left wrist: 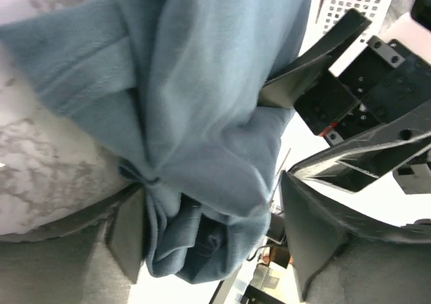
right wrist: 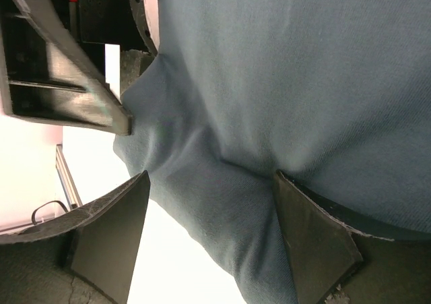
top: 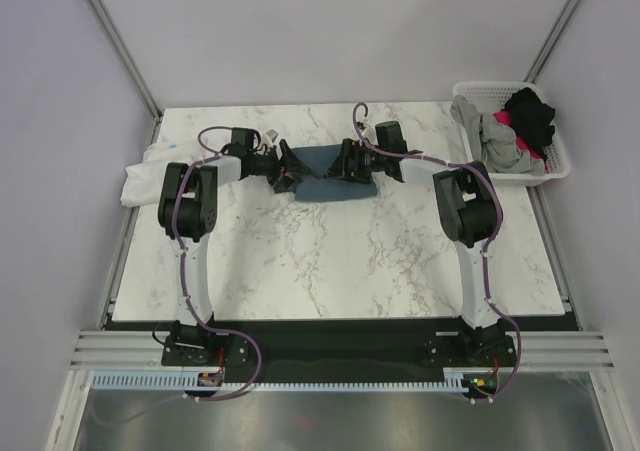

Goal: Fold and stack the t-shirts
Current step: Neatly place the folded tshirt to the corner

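A slate-blue t-shirt [top: 328, 179] lies bunched at the back middle of the marble table [top: 330, 261]. My left gripper [top: 285, 171] is at its left end and my right gripper [top: 341, 161] at its upper right. In the left wrist view the left gripper [left wrist: 205, 209] is open around a thick bunch of the slate-blue t-shirt [left wrist: 202, 115]; the cloth touches one finger only. In the right wrist view the right gripper [right wrist: 210, 183] is open, with a fold of the t-shirt [right wrist: 283, 81] hanging between its fingers. A white t-shirt [top: 145, 176] lies at the table's left edge.
A white lattice basket [top: 553, 161] stands at the back right, on the table's corner, holding a grey t-shirt [top: 495, 136] and a black t-shirt [top: 530, 116]. Grey walls and metal rails enclose the table on both sides.
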`<state>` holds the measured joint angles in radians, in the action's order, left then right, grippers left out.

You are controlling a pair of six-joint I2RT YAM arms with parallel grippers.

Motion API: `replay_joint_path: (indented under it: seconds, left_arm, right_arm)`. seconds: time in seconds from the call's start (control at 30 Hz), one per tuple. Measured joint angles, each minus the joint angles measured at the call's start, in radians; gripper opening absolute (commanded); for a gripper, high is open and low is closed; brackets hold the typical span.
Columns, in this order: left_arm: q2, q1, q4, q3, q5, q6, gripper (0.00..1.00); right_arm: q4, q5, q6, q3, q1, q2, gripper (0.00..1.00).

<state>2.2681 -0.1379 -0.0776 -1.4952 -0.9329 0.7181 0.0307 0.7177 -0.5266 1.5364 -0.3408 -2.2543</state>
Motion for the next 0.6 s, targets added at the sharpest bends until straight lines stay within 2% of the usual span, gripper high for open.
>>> replay_joint_path:
  seconds: [0.07,0.1,0.2,0.27,0.33,0.4,0.6]
  left_arm:
    - [0.004,0.0,-0.003,0.0,0.001,0.0,0.66]
    - [0.008,0.001,-0.004,0.0,0.004,0.001,0.52]
    - [0.013,0.007,-0.021,0.005,0.017,0.002,0.32]
    - [0.013,0.013,-0.035,0.011,0.022,0.0,0.32]
    - [0.013,0.017,-0.052,0.013,0.026,-0.001,0.08]
    - [0.013,0.019,-0.058,0.013,0.03,-0.003,0.02]
    - [0.006,0.019,-0.126,0.0,0.043,-0.058,0.02]
  right_arm:
    - [-0.002,-0.005,0.002,0.0,-0.002,0.002,0.82]
    - [-0.004,-0.008,0.004,0.0,-0.002,0.002,0.83]
    - [-0.004,-0.01,0.005,0.0,-0.003,0.002,0.83]
    - [-0.005,-0.011,0.008,0.0,-0.003,0.002,0.82]
    - [-0.006,-0.014,0.009,0.0,-0.004,0.004,0.83]
    - [-0.008,-0.017,0.011,0.0,-0.005,0.005,0.82]
    - [-0.071,-0.058,0.072,-0.001,-0.011,0.037,0.85]
